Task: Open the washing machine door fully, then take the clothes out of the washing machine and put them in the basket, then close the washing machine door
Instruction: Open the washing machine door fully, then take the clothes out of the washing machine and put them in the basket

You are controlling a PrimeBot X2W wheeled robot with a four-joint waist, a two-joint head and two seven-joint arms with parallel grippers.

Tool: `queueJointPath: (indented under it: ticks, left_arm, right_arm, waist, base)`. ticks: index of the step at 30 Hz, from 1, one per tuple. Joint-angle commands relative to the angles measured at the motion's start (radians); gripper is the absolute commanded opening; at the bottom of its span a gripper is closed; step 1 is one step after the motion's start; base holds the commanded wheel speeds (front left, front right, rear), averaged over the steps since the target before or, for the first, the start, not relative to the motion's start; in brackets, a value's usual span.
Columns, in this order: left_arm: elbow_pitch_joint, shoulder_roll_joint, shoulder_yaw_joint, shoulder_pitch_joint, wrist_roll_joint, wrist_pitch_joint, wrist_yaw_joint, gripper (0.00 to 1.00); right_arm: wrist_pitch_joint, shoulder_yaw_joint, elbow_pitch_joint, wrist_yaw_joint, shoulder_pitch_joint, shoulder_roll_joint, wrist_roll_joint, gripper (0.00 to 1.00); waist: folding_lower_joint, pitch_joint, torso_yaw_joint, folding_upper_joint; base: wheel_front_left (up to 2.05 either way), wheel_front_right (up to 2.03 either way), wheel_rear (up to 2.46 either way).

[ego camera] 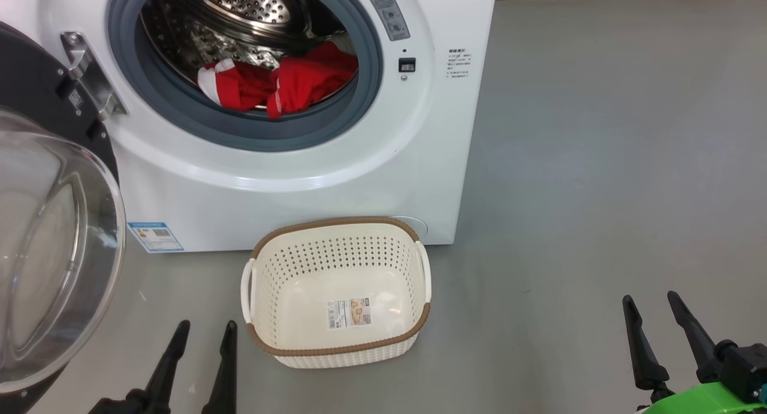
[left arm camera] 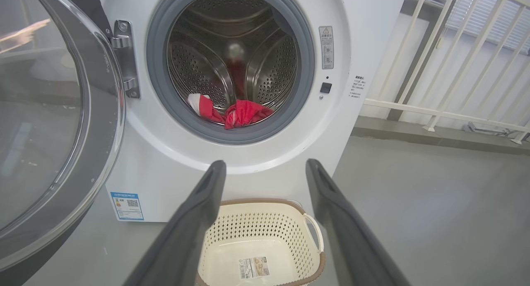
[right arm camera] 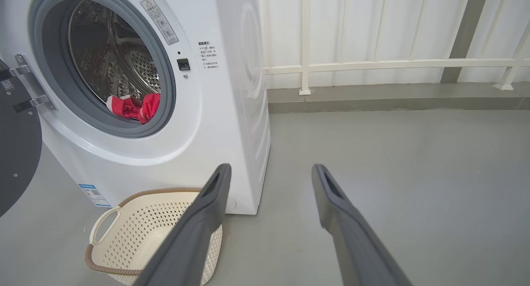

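A: Which step is in hand now?

B: The white front-loading washing machine (ego camera: 269, 186) stands on the grey floor (ego camera: 599, 162). Its round glass door (ego camera: 54, 246) is swung out to the left on its hinge, so the mouth is free. I judge that the opening step is done, though I cannot tell if the door can go further.

A: And the basket?

B: The cream perforated basket (ego camera: 335, 252) sits on the floor just in front of the machine, below the mouth. There is no garment in it, only a paper label (ego camera: 349, 313) on its bottom.

A: Where are the clothes?

B: The red and white clothes (ego camera: 287, 81) lie at the front of the steel drum (ego camera: 239, 6), and one fold hangs onto the grey gasket (ego camera: 239, 132). So the taking-out step is the one in hand, and it is not yet begun.

A: The pincers?

B: The left pincer (ego camera: 207, 325) and the right pincer (ego camera: 650, 297) are both low, with their fingers spread wide and nothing between them. The left one is just beside the basket. The right one is well apart from it.

A: What does the next move call for?

B: I think one pincer must rise to the mouth, pass over the gasket and close on the near fold. The left one is nearer, but the door is close on its side.
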Motion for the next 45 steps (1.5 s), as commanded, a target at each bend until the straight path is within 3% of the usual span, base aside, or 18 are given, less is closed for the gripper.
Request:
queueJointPath:
  ticks: [1, 20, 45]
  left_arm:
    - [-0.029, 0.011, 0.032, -0.008, 0.003, -0.005, -0.005, 1.0]
    - [-0.036, 0.016, 0.017, -0.021, 0.018, -0.005, -0.005, 1.0]
    - [-0.035, 0.024, 0.008, -0.07, -0.001, -0.005, -0.005, 1.0]
  right_arm:
    - [-0.009, 0.016, -0.029, 0.005, -0.012, -0.013, 0.004, 1.0]
    - [-0.009, 0.02, -0.029, 0.005, -0.019, -0.008, -0.002, 1.0]
    - [-0.009, 0.037, -0.024, 0.005, -0.049, 0.004, 0.002, 1.0]
  waist:
    - [0.0, 0.001, 0.001, 0.0]
    - [0.0, 0.01, 0.015, 0.0]
    - [0.0, 0.046, 0.015, 0.0]
  base:
    - [0.0, 0.0, 0.0]
    - [0.06, -0.07, 0.01]
    - [0.99, -1.05, 0.06]
